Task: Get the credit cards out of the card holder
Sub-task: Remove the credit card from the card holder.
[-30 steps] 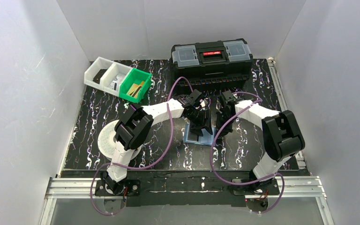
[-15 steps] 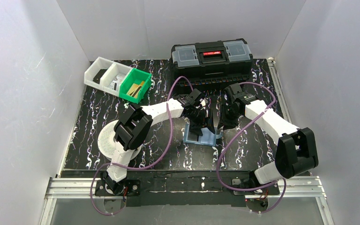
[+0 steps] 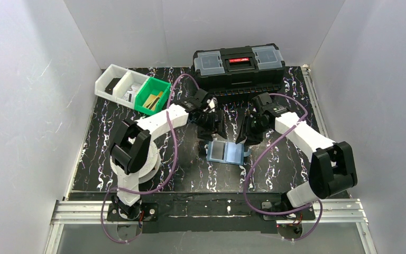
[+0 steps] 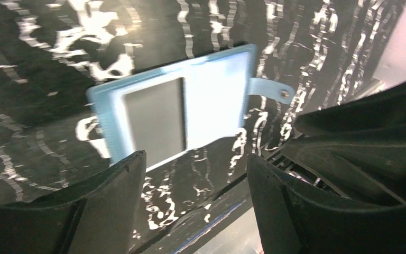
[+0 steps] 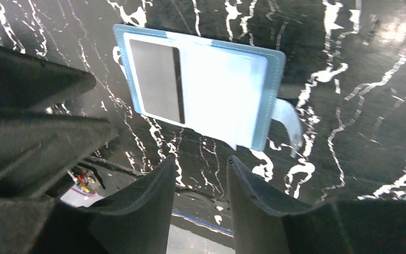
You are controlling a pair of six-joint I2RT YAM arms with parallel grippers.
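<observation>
Backing both arms off since a second ago: lifting the left tool and right tool clear of the small flat blue folding card holder and drawing them back toward the large black plastic toolbox. Leaving the holder open and flat on the black marbled table, a little in front of the toolbox, paler inside up.

Holding the left jaws wide apart on nothing. Holding the right jaws apart too, more narrowly, likewise on nothing.

Spotting a dark grey rectangle in one half of the holder; cannot tell whether card or bare window. Noting tan flat pieces in the green plastic bin, left of the toolbox: possibly credit cards, too small to call.

Risks from here, as a judgement:
- skidding fingertips off a thin card lying flush
- pinching holder and card together and lifting both
- shoving the light, unpinned holder across the table
- snagging the loose tab
</observation>
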